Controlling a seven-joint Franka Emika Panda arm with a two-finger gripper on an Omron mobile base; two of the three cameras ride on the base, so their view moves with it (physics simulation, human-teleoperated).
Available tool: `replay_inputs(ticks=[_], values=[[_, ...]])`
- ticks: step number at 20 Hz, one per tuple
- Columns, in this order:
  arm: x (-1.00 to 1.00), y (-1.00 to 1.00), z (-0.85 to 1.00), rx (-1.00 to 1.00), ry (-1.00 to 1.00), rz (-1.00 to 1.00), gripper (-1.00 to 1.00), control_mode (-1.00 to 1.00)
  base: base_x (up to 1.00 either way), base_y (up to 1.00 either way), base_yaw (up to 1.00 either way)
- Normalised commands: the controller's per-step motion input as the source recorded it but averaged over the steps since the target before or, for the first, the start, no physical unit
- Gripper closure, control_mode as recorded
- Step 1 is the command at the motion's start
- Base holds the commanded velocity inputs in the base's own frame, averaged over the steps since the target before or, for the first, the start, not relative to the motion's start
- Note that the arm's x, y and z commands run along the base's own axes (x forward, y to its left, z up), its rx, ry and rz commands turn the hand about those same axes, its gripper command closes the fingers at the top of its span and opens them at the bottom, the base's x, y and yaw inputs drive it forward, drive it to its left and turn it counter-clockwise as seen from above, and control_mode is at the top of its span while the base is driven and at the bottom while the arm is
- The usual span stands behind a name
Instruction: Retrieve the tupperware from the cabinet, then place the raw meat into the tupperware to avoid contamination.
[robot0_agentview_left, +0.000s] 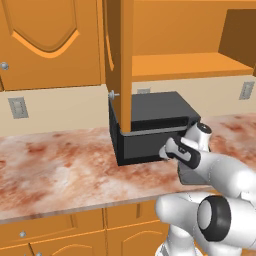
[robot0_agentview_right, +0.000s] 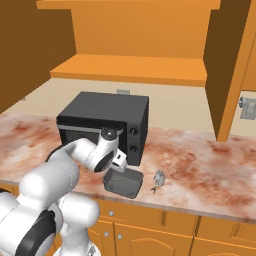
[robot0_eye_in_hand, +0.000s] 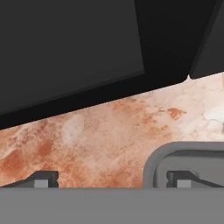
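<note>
Tupperware (robot0_agentview_right: 122, 182) is set on the marbled counter (robot0_agentview_right: 200, 165), near the front edge, just in front of the black microwave (robot0_agentview_right: 107, 122). Raw meat (robot0_agentview_right: 158, 179) lies just to its right, apart from it. Gripper (robot0_eye_in_hand: 112, 178) is seen low over the container's left rim, fingertips (robot0_eye_in_hand: 43, 178) spread apart, nothing held between them. Cabinet (robot0_agentview_left: 117, 60) door stands open above.

Risks judged: on lifting away, the rim could be clipped by one finger and the light container dragged toward the counter edge. The meat is small and irregular; a shallow grasp could let it slip short of the container
</note>
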Motion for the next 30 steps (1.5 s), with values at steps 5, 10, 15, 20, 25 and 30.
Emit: replay_inputs(ticks=[5, 10, 15, 20, 25, 30], values=[[-0.01, 0.00, 0.30, -0.01, 0.02, -0.04, -1.00, -1.00, 0.00, 0.00, 0.00], [-0.02, -0.07, 0.19, 0.00, 0.01, 0.00, -1.00, -1.00, 0.00, 0.00, 0.00], [0.00, -0.31, 0.14, -0.03, 0.00, 0.00, -1.00, -1.00, 0.00, 0.00, 0.00], [-0.01, -0.41, 0.20, -0.06, 0.00, 0.00, -1.00, -1.00, 0.00, 0.00, 0.00], [0.00, -0.39, 0.25, -0.07, 0.00, 0.00, -1.00, -1.00, 0.00, 0.00, 0.00], [-0.15, -0.38, 0.15, -0.08, 0.00, 0.00, -1.00, -1.00, 0.00, 0.00, 0.00]])
